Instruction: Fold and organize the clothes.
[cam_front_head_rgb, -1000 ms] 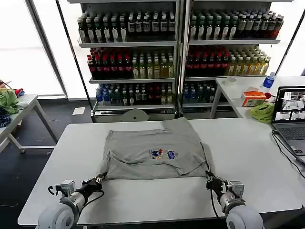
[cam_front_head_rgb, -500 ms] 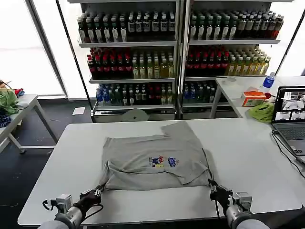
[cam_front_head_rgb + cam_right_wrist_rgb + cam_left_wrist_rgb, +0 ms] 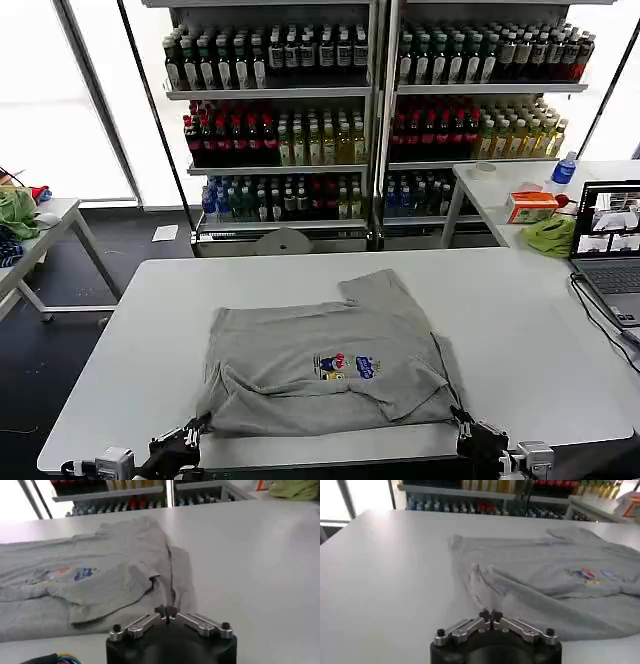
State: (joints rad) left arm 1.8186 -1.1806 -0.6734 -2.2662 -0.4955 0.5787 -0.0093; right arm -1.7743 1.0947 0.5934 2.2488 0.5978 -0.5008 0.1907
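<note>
1. One shirt (image 3: 330,365) lies mid-table (image 3: 520,320), its near hem at the table's near edge.
2. Left gripper (image 3: 190,432) pinches the near-left hem corner, jaws pressed together.
3. Right gripper (image 3: 465,428) likewise pinches the near-right corner, probably to keep the hem taut for folding.

Head camera: high, facing forward and down over the white table (image 3: 520,330), drink shelves (image 3: 370,110) at 12 o'clock. Both wrist cameras: low at the table's near edge, close behind their fingers, facing the shelves. All three views share the grey T-shirt (image 3: 330,365) (image 3: 545,587) (image 3: 95,580).
</note>
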